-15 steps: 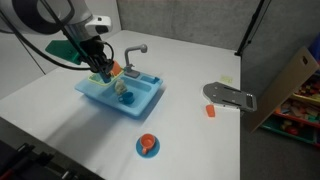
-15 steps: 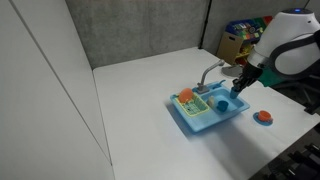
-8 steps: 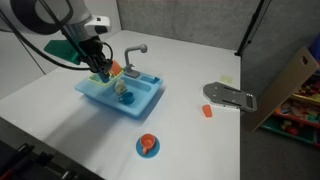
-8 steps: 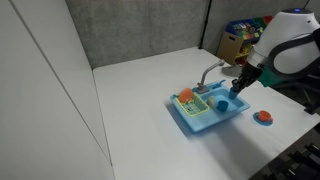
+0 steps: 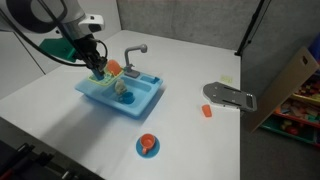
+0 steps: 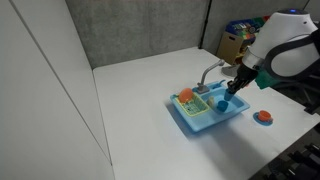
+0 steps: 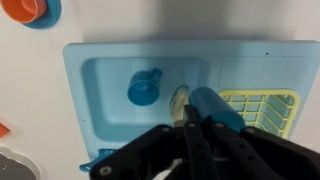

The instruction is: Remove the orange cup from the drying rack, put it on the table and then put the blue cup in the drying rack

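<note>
Orange cup (image 6: 185, 96): sitting in the drying rack (image 7: 262, 108), at nine o'clock from the blue cup (image 6: 222, 103). Probably light, stiff, slick plastic; pinching the rim seems best. Tool (image 7: 189, 118): hovering, fingers closed on a blue object.
</note>
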